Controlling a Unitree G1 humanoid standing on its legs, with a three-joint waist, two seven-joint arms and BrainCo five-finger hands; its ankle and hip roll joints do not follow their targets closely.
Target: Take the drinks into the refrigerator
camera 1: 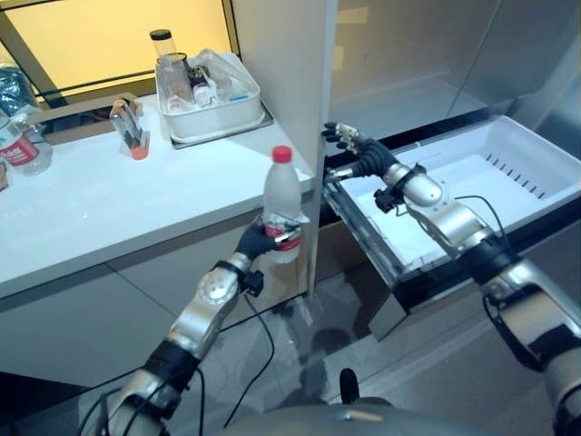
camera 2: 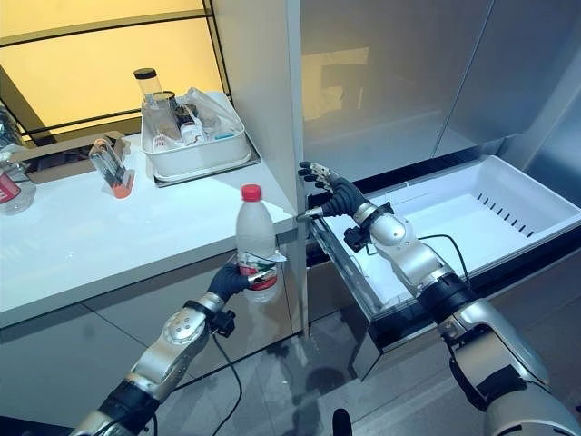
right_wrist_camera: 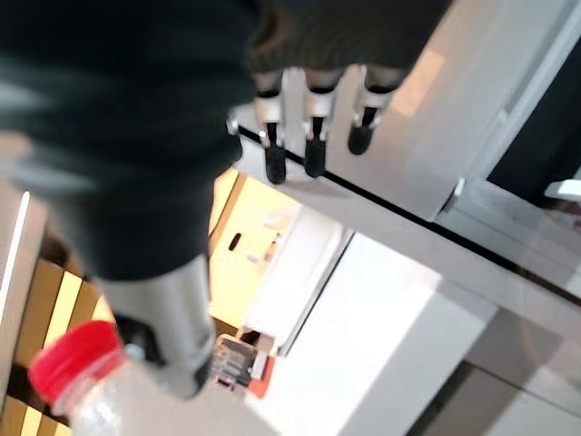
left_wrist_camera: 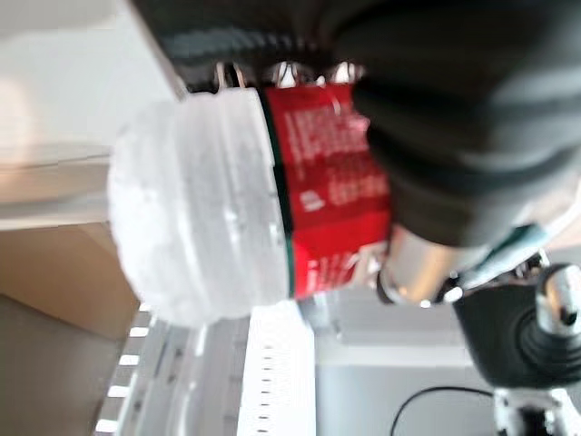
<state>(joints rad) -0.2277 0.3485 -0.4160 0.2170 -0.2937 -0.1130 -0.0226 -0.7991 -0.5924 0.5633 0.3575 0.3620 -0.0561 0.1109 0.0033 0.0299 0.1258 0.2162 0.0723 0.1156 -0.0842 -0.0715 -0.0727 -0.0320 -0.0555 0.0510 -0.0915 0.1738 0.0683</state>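
In front of the white counter (camera 1: 136, 204), the left hand (camera 1: 255, 242) has its fingers curled round a clear water bottle (camera 1: 281, 202) with a red cap, upright. The right hand (camera 1: 361, 154), fingers relaxed and spread, hovers at the back left corner of the pulled-out white refrigerator drawer (camera 1: 508, 145).

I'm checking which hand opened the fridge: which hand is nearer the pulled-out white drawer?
Right. The right hand is open at the white drawer's back left corner, while the left hand holds the water bottle in front of the counter, beside it.
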